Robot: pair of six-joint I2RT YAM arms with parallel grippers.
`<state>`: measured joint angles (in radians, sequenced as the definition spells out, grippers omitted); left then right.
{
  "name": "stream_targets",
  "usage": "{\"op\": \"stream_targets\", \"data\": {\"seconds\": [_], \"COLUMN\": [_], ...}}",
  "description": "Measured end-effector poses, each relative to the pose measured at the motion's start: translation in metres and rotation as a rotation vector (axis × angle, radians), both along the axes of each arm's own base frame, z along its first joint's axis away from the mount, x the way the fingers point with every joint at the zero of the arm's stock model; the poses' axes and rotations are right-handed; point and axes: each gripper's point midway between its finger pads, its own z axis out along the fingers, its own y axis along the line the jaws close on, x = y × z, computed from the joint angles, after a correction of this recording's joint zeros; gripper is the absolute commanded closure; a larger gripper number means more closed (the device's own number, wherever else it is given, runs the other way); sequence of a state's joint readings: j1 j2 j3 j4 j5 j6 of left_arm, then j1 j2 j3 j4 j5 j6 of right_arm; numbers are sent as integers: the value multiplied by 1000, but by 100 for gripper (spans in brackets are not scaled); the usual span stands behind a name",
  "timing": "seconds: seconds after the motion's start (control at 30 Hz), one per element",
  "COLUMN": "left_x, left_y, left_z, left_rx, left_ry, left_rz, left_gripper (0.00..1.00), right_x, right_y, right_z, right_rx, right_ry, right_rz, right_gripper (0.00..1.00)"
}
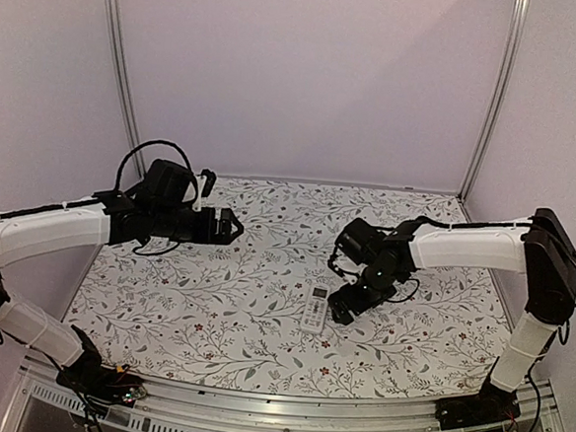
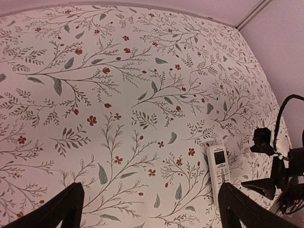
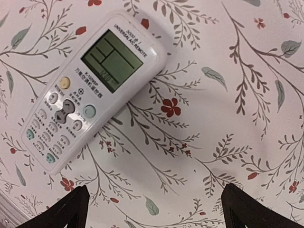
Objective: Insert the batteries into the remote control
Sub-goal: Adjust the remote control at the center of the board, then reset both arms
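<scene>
Soft pinkish light is falling evenly; the remote control is casting a faint shadow; wrist-view edges are bowing.

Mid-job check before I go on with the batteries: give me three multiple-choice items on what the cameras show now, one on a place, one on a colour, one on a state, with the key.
1. Where does the remote control lie?
A. on the cloth, beside the right gripper
B. against the back wall
C. on the metal rail at the near edge

2. What colour is its casing?
A. black
B. white
C. red

3. Which way does it lie?
A. standing on one long edge
B. face down, plain back up
C. face up, screen and buttons showing

Key:
1 A: the top view shows it on the floral cloth, right by that gripper.
2 B: the right wrist view shows a white shell.
3 C: in that same view the screen and the rows of buttons face the camera.
</scene>
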<state>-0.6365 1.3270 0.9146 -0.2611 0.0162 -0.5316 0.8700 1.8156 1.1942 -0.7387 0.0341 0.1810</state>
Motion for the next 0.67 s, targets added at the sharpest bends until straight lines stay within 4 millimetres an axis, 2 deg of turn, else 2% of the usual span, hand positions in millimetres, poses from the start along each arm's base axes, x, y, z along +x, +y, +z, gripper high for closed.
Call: {"op": "stream_targets", "data": {"seconds": [0.07,0.2,0.3,0.37,0.5,0.67], "left_x": [7,18,24,27,22,4], "left_y": [-5,-9,-6,-3,2,15], "left_z": [5,22,32,32,17,-35], "left_rx": [15,19,14,16,26,64], "left_ry": [-1,-31,-50,-51,-31,60], "left_rz": [-8,-14,-6,4,10,26], "left_gripper": [0,0,1,1,1,0], "right_x": [2,22,39,45,43,31], "right_y": [-4,-20,-42,-60,-80,-80], "right_z": [19,80,121,140,147,117], "right_rx": [57,229,354,417,481,519], "right_ry": [-26,-135,-241,-305,-356,-302], "right_rz": [-20,-98,-178,-233,-296,-322], "right_gripper": [1,1,1,1,1,1]}}
